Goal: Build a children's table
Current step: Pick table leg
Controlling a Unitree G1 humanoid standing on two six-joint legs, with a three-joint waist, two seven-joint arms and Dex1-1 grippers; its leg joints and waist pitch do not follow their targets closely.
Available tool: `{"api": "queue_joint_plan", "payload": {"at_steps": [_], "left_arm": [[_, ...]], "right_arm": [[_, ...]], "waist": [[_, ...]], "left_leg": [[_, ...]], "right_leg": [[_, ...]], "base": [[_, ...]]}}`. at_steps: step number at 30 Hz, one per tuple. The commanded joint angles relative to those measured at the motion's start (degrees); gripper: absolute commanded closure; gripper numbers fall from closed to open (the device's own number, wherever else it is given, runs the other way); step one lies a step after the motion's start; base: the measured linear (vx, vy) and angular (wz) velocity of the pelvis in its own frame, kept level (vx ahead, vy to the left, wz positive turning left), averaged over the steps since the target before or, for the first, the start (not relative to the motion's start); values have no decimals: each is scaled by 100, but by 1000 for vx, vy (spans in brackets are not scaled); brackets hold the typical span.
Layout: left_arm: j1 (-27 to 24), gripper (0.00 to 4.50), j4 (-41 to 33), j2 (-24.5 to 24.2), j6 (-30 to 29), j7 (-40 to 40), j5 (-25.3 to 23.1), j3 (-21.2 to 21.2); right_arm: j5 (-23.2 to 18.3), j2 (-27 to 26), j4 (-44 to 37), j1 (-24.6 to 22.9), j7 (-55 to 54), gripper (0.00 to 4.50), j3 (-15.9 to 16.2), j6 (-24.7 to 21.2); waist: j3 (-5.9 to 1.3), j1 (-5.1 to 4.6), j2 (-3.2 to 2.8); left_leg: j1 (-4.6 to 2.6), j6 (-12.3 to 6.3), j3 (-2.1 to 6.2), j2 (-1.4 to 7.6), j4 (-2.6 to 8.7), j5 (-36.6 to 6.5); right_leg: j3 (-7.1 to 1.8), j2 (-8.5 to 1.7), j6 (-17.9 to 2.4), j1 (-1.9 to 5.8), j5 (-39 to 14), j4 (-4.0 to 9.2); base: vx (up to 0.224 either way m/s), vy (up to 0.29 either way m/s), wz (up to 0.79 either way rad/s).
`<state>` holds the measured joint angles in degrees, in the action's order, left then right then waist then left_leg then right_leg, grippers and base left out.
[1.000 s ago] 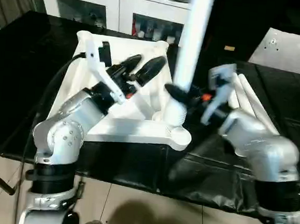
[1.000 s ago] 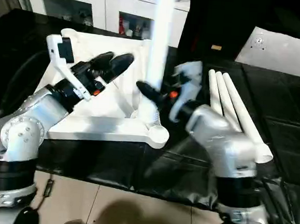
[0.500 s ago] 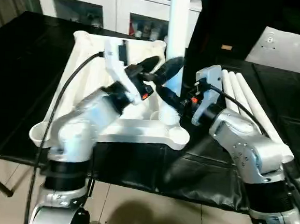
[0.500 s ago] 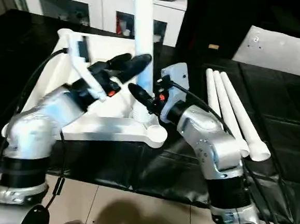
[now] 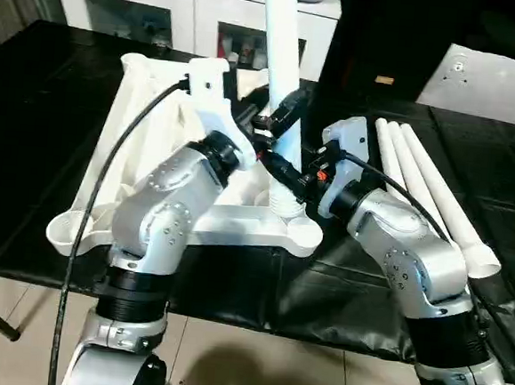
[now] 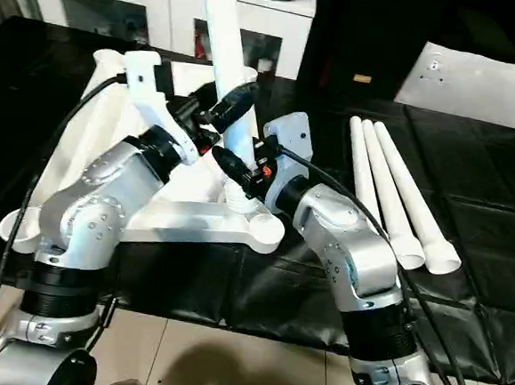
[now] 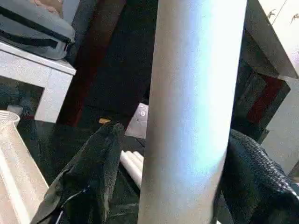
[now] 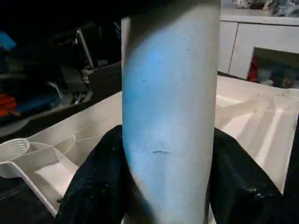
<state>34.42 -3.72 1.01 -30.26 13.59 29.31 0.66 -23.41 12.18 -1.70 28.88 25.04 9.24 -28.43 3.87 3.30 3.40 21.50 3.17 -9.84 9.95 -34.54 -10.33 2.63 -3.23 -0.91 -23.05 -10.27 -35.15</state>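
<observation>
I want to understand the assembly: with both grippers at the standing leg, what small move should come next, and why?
Probably twist and press the leg down: its foot sits in the tabletop corner socket, slightly tilted, with the left gripper closing around it and the right gripper shut on it.

Head stereo pair looks forward and down over both silver forearms at the black table (image 5: 42,95), the two eyes offset slightly sideways; both take in the upturned tabletop (image 5: 146,130), the upright leg (image 5: 281,61), three spare legs (image 6: 392,185) and the cabinets (image 5: 192,9) behind. Left wrist camera sits very close to the upright leg, looking along its fingers (image 7: 88,182) toward the room beyond; right wrist camera, equally close, faces the same leg between its fingers (image 8: 98,186), tabletop ribs behind.
</observation>
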Motion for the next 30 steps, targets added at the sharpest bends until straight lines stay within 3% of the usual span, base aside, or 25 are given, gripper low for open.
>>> {"api": "queue_joint_plan", "payload": {"at_steps": [1,9,30], "left_arm": [[14,166,-18,27,70,10,-103,-121],[-4,252,1,-5,195,127,-243,-206],[75,266,148,87,259,115,-97,38]], "right_arm": [[83,10,47,-20,-35,262,-108,107],[149,-51,107,-15,-16,262,-128,162],[331,-70,179,23,-46,262,-158,165]], "waist": [[-435,-7,-66],[-437,-9,-62],[-442,-4,-44]], "left_leg": [[-61,74,82,270,372,-911],[-63,65,80,271,370,-877],[-63,20,73,267,360,-802]], "right_leg": [[-261,-391,-796,317,-902,395],[-262,-396,-831,323,-803,384],[-265,-398,-876,328,-738,373]], "base": [[0,0,0],[0,0,0],[0,0,0]]}}
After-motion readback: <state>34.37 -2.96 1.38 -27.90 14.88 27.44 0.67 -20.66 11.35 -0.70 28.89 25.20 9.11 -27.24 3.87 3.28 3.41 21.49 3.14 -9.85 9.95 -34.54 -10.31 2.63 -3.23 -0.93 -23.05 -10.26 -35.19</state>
